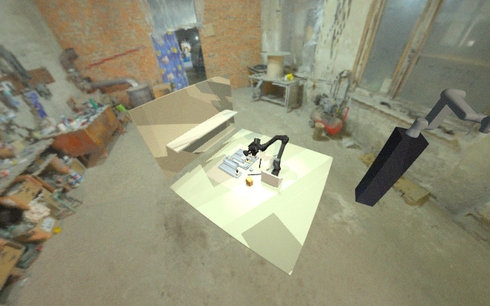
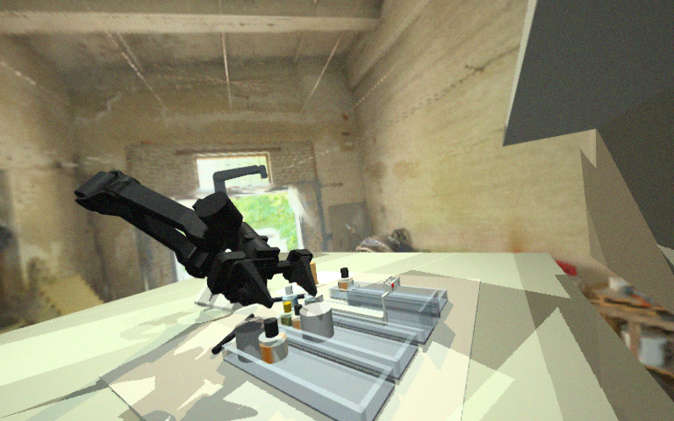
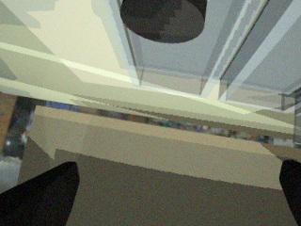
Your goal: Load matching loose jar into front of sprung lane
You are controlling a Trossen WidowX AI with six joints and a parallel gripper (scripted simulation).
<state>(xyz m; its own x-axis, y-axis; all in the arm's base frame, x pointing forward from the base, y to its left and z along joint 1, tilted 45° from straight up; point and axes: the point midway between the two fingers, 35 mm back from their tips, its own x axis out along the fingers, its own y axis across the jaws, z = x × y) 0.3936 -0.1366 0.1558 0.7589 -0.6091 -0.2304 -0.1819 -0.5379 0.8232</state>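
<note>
My gripper [image 2: 288,296] [image 1: 249,152] [image 3: 181,172] is open and empty. It hangs tilted just above the front ends of the grey lanes [image 2: 368,347] [image 1: 231,164]. A jar with an orange band and a black cap [image 2: 272,343] stands at the front of the nearest lane. A like jar [image 2: 343,280] stands at the front of the far lane [image 2: 402,297], where an upright plate [image 2: 384,303] with a red mark rises. In the wrist view a black-capped jar [image 3: 165,0] stands in a lane ahead of the fingers; I cannot tell which one. Small yellow-capped [image 2: 287,307] and teal [image 2: 290,294] jars stand under the fingers.
Two grey cylinders [image 2: 316,320] [image 2: 247,338] stand by the lane fronts. A black pen [image 2: 231,335] lies beside them. An orange cube [image 1: 249,181] and a white box [image 1: 270,178] are near the arm base [image 1: 276,169]. A tan wall with a shelf [image 1: 202,129] rises behind.
</note>
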